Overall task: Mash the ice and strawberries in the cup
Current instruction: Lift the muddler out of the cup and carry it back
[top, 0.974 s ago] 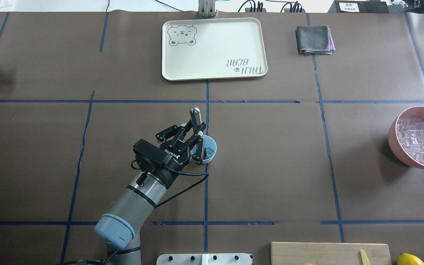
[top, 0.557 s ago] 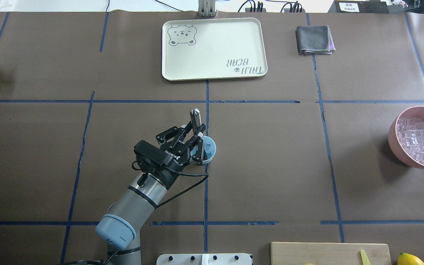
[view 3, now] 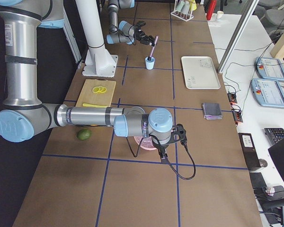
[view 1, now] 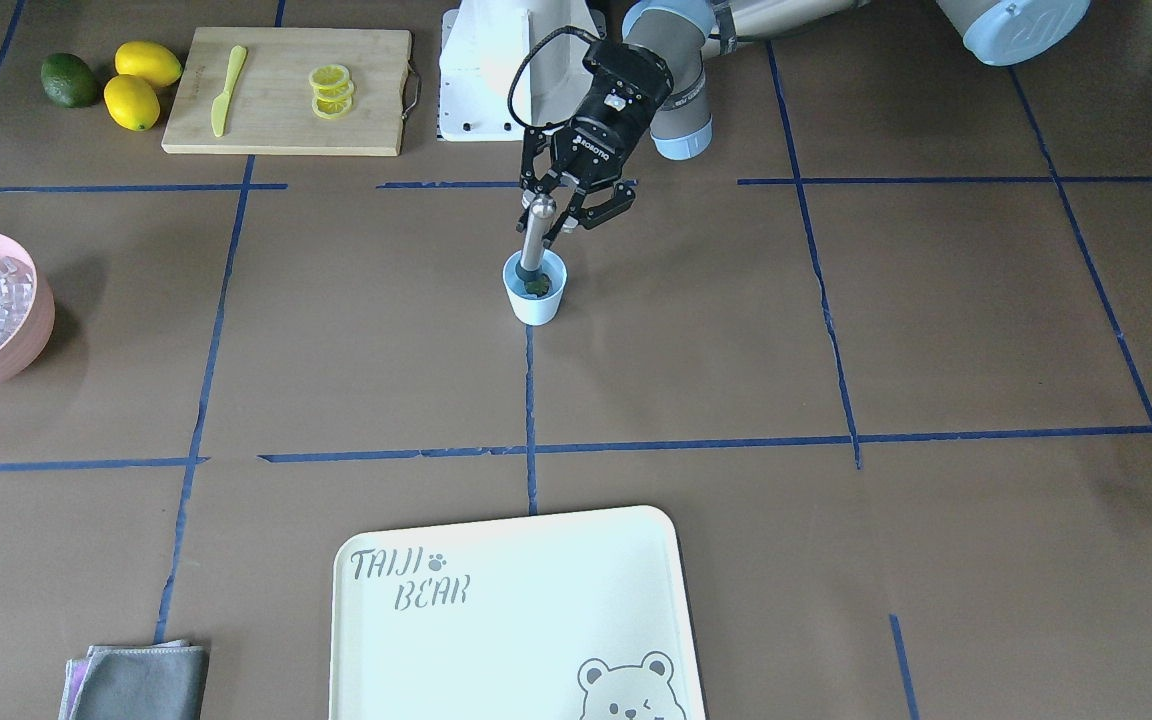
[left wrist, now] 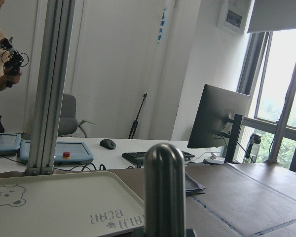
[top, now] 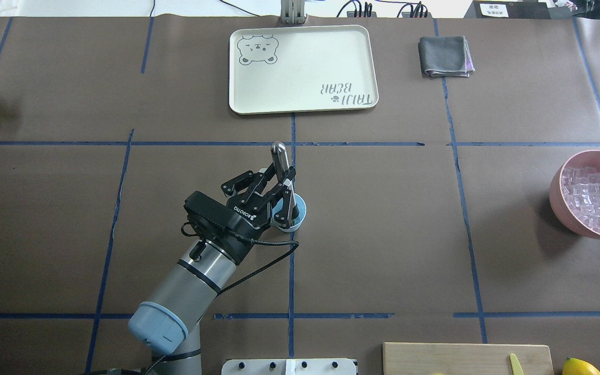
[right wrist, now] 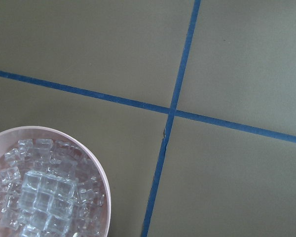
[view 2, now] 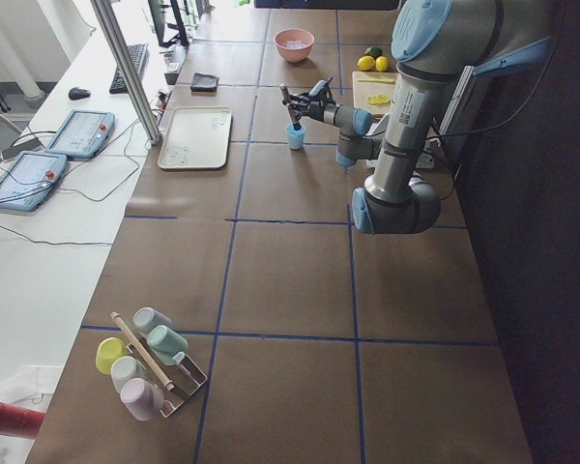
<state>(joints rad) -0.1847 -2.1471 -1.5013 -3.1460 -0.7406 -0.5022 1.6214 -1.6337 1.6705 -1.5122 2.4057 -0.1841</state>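
Note:
The pale-blue cup point(view 1: 536, 297) point(top: 300, 214) stands on the brown table near its middle. My left gripper point(view 1: 546, 213) point(top: 282, 183) is shut on a metal muddler point(view 1: 534, 238) point(top: 278, 156) that leans with its lower end inside the cup. Something dark lies under the muddler's tip; the strawberries cannot be made out. Ice point(top: 594, 198) point(right wrist: 44, 195) fills the pink bowl point(top: 558, 200) point(view 1: 31, 335) far to the right. My right gripper point(view 3: 180, 135) hangs above that bowl, and it is wide open.
A cream bear tray point(top: 302, 67) and a folded grey cloth point(top: 445, 56) lie at the far side. Near the robot base lie a cutting board point(view 1: 266, 120) with lemon slices point(view 1: 329, 90) and a yellow knife point(view 1: 223, 90), two lemons point(view 1: 141, 85) and a lime point(view 1: 69, 80).
My left gripper has shifted slightly with the muddler: its top end now points farther from the robot, and the fingers cover more of the cup's opening.

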